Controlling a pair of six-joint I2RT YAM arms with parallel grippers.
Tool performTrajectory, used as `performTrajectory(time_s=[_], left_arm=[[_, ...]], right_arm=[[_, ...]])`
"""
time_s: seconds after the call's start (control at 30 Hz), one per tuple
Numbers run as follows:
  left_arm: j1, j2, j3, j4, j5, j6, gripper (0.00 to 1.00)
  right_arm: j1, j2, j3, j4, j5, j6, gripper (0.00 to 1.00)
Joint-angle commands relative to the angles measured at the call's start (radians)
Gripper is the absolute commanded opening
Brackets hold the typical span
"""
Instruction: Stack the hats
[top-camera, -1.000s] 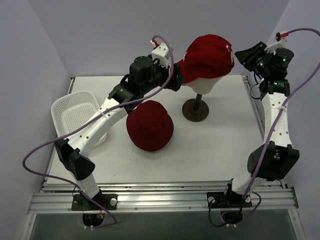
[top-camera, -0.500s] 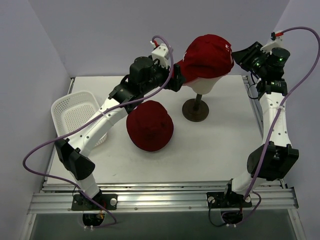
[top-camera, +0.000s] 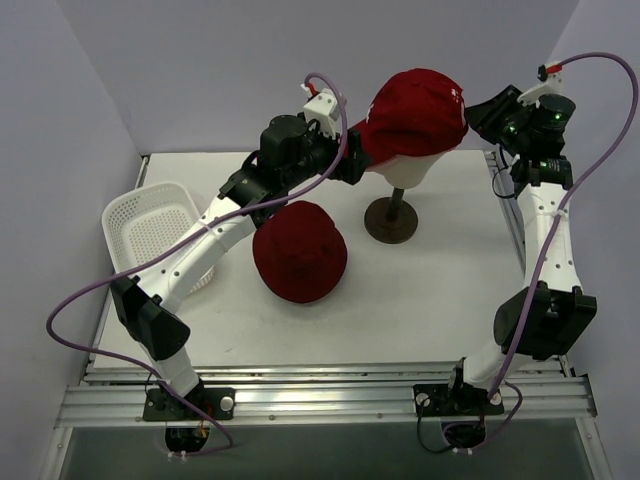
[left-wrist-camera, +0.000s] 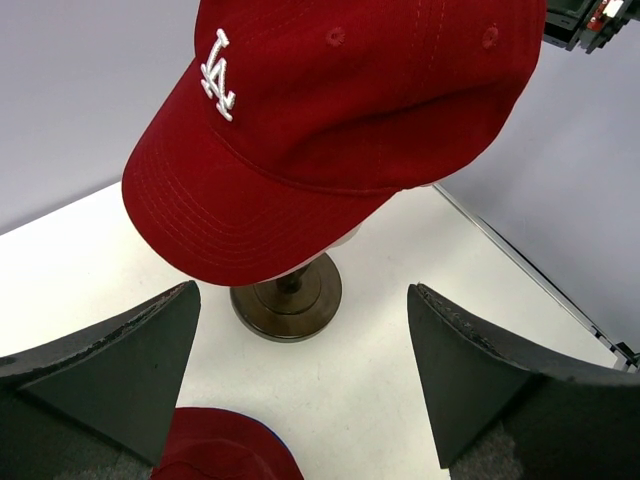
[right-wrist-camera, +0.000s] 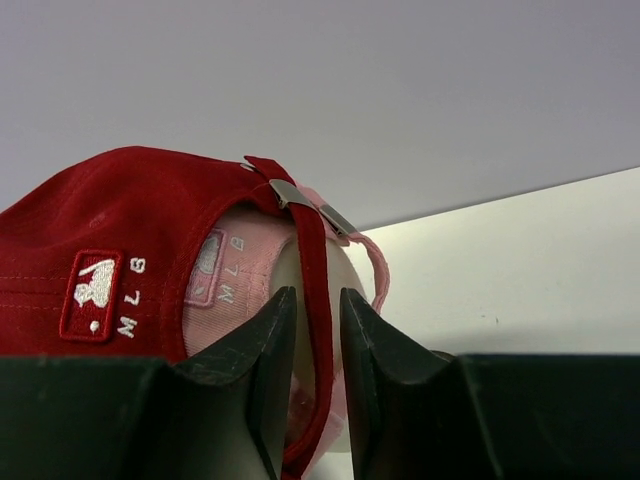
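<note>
Top: red cap (top-camera: 415, 112) on mannequin head (top-camera: 405, 172); dark red bucket hat (top-camera: 299, 250) on table (top-camera: 440, 290).
L wrist: left gripper (left-wrist-camera: 300, 370) wide, brim (left-wrist-camera: 240, 220) just ahead.
R wrist: right gripper (right-wrist-camera: 312, 400) narrow round strap (right-wrist-camera: 318, 300) (grip? can't tell); pink cap (right-wrist-camera: 235, 290) under red.

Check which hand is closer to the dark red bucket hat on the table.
Left. The left hand hovers just beyond the bucket hat, up at the brim of the red cap; the right hand is far across, behind that cap at the right rear.
</note>
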Motion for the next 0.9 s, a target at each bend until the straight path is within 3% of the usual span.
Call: performTrajectory(time_s=[0.0,0.3,0.87], left_arm=[[0.007,-0.013,-0.008,0.059,0.022,-0.014,0.93],[0.007,0.002,-0.019,0.075,0.024,-0.017,0.93],[0.026,0.043,-0.023,0.087,0.027,-0.026,0.93]], right_arm=[[0.016,0.02,0.049,0.023,0.004,-0.014,0.21],[0.035,0.08,0.073,0.049,0.036,0.0,0.09],[0.052,0.162,0.064,-0.016,0.073,-0.028,0.08]])
